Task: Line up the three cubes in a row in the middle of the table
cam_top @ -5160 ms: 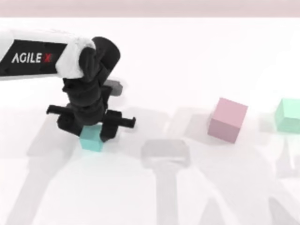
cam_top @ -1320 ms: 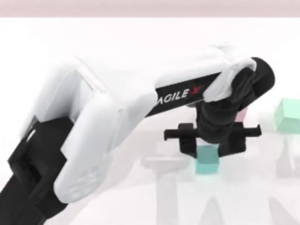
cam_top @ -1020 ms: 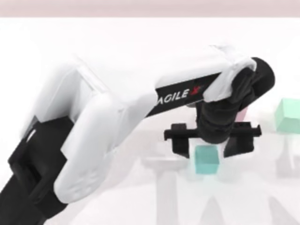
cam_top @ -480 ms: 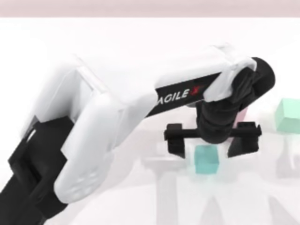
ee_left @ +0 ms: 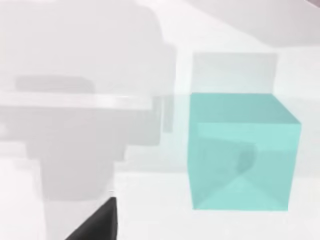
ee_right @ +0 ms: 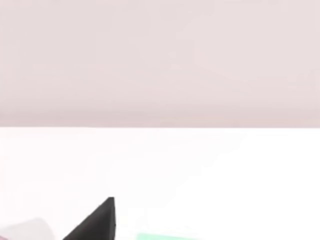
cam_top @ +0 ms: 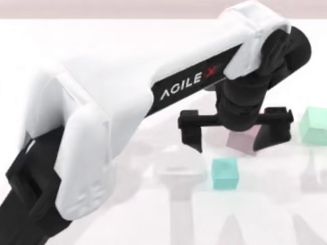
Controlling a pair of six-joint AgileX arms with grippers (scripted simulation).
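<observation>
The small turquoise cube (cam_top: 225, 173) rests on the white table (cam_top: 153, 214), just in front of the dusty pink cube (cam_top: 243, 141), which my left arm partly hides. The pale mint-green cube (cam_top: 314, 124) stands at the right edge. My left gripper (cam_top: 233, 137) hangs open above the turquoise cube, holding nothing. The left wrist view shows that cube (ee_left: 242, 152) lying free, with one dark finger (ee_left: 100, 225) at the side. My right gripper (ee_right: 170, 222) is out of the top view. It stands open, with one finger (ee_right: 100, 225) showing, near a mint-green sliver (ee_right: 162, 236).
A pinkish strip (cam_top: 127, 7) runs along the table's far edge. My left arm's white body (cam_top: 102, 117) reaches across the left and middle of the table. Grey shadows lie on the table around the cubes.
My left gripper carried the turquoise cube from the left to beside the pink cube, opened and let it go. In the last half second it rose, and the cube stayed put.
</observation>
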